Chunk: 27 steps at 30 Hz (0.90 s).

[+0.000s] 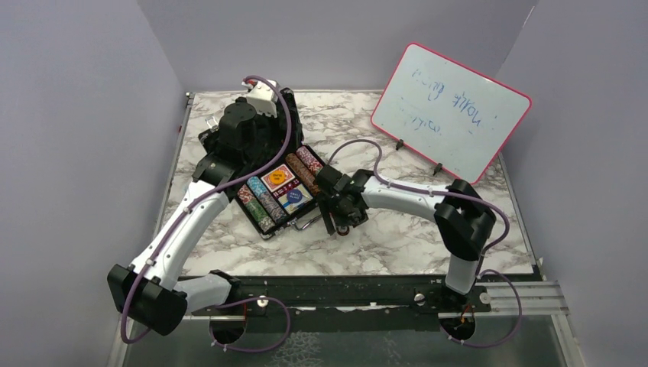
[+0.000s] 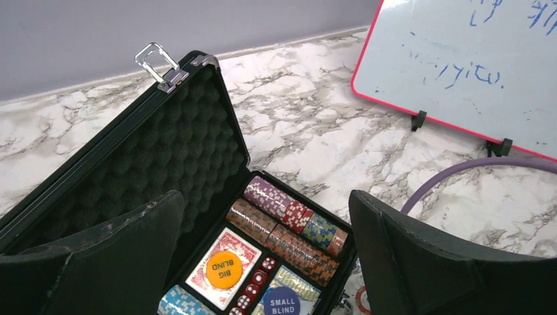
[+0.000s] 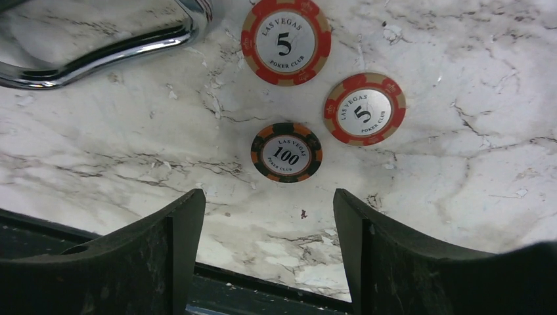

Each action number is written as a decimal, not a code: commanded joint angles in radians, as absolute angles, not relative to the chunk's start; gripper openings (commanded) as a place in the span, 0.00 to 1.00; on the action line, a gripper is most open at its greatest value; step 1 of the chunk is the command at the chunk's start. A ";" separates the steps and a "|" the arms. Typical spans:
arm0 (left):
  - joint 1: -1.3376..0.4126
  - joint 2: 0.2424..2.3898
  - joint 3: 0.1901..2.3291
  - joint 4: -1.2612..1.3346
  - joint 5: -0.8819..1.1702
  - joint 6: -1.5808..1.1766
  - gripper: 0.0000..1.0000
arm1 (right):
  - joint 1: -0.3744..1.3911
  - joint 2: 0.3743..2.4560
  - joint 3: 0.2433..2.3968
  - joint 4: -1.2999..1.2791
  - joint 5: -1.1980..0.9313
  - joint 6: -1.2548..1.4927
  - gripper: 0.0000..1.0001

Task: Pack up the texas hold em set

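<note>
Poker case (image 2: 164, 144) sits open on the marble table (image 1: 397, 245), lid propped up at the back, and we start on its near side. The right claw (image 3: 266, 197) hangs low over the marble just in front of the case's silver handle (image 3: 98, 52), fingers spread and gripping nothing. Ahead of those fingers, three loose chips lie flat outside the case. A black-and-orange 100 chip (image 3: 286, 152) is closest, a red 5 chip (image 3: 363, 108) is a little farther, and a second red 5 chip (image 3: 285, 41) lies near the handle. None of them touch.

Into the case now: the left claw (image 2: 264, 197) is poised above the tray, released wide and empty. Below it are a blue small blind button (image 2: 282, 303), red dice (image 2: 253, 289), and an orange big blind button (image 2: 223, 269) resting on a red card deck (image 2: 236, 244). Then come rows of striped chips (image 2: 289, 220) along the case's far side. Behind them rises the foam-lined lid, with a silver latch (image 2: 161, 65) at its top edge. Beyond the case stands a pink-framed whiteboard (image 2: 460, 65).
</note>
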State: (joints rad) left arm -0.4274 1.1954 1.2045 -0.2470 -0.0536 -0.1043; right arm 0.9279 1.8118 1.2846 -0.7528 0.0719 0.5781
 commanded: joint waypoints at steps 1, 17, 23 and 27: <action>-0.428 1.152 1.206 -0.220 -0.061 -0.119 0.99 | 0.958 1.868 1.342 -0.845 0.159 0.603 0.74; -0.425 1.111 1.162 -0.210 -0.070 -0.187 0.99 | 0.958 1.920 1.283 -0.764 0.213 0.687 0.67; -0.423 1.108 1.178 -0.233 -0.075 -0.162 0.99 | 0.940 1.929 1.259 -0.704 0.178 0.654 0.62; -0.422 1.100 1.184 -0.244 -0.091 -0.139 0.99 | 0.927 1.936 1.243 -0.665 0.138 0.624 0.55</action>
